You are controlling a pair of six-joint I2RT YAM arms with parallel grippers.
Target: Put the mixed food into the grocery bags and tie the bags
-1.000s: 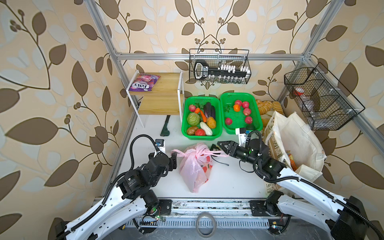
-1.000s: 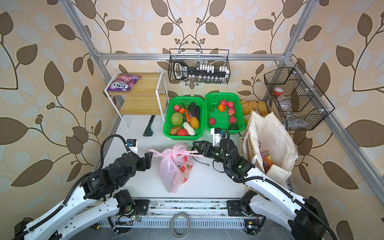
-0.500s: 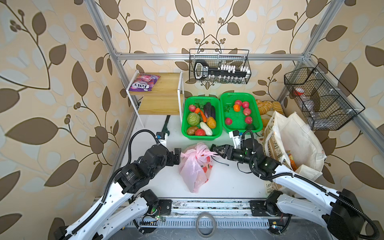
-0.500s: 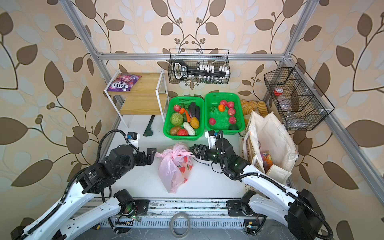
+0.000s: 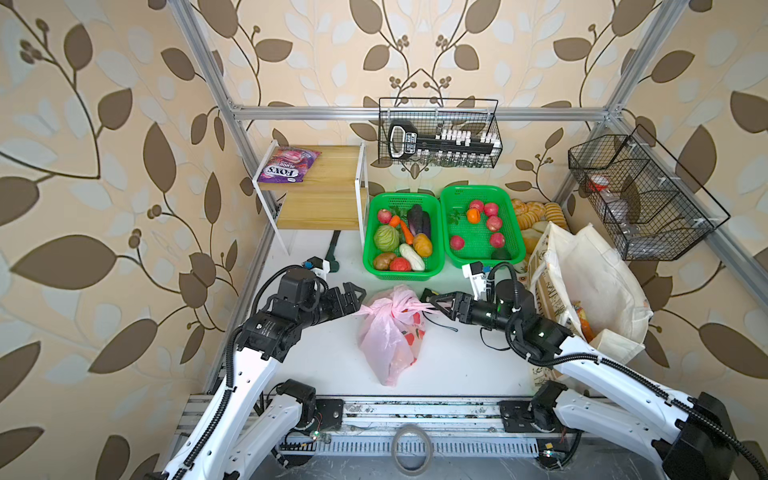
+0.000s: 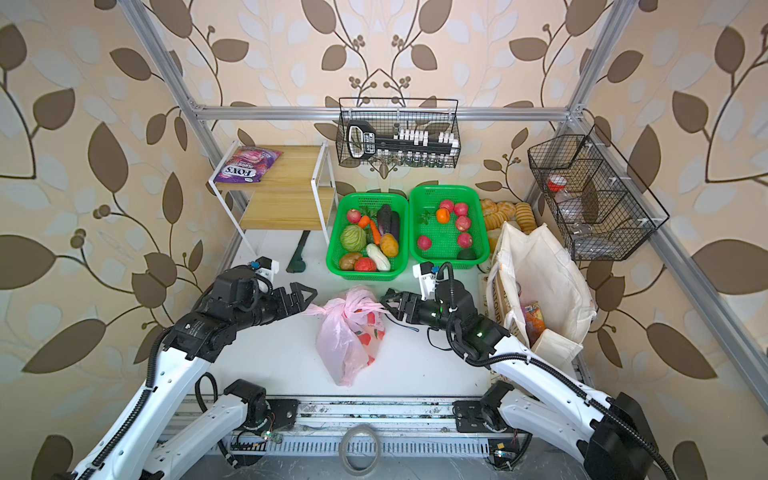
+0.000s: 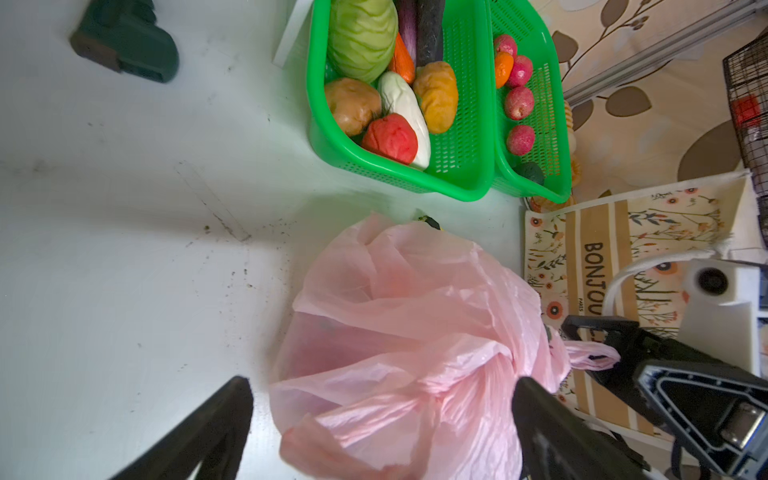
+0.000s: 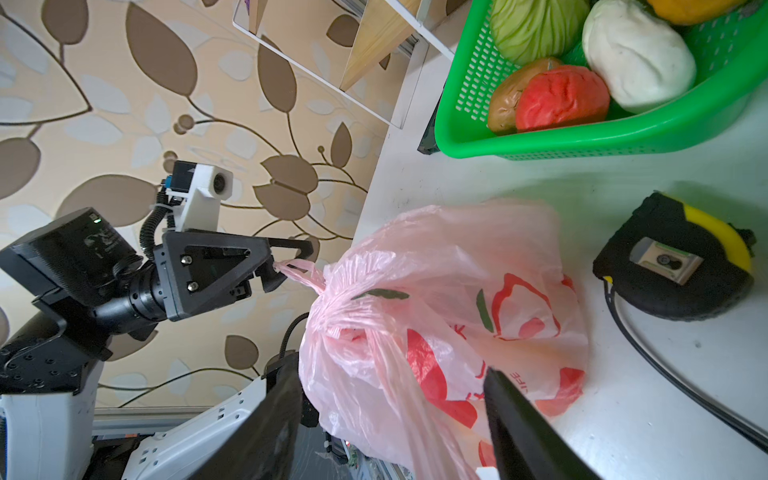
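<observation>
Currently listed: pink plastic bag (image 5: pixel 390 332), lying near the middle of the white desk (image 5: pixel 324 357), its neck gathered into a knot (image 5: pixel 394 306) at the end nearer the back edge; red-printed contents show dimly through the film. Left gripper (image 5: pixel 360 299), just left of the knot, jaws spread wide and holding nothing; one loose handle end touches it in the right wrist view. Right gripper (image 5: pixel 430 300), just right of the knot, jaws parted, the other handle end lying loose between them, not pinched. Cream floral tote (image 5: pixel 594 286), standing open at the right edge of the desk, an orange packet (image 5: pixel 582 322) visible inside. Purple sweets packet (image 5: pixel 286 164), flat on the top board of the wooden shelf (image 5: pixel 332 178) at the back left corner. Two green baskets (image 5: pixel 367 245) of vegetables and fruit, side by side along the back edge. Bread loaves (image 5: pixel 536 212), back right corner, behind the tote. Black-and-yellow tape measure (image 8: pixel 673 257), on the desk beside the bag.
</observation>
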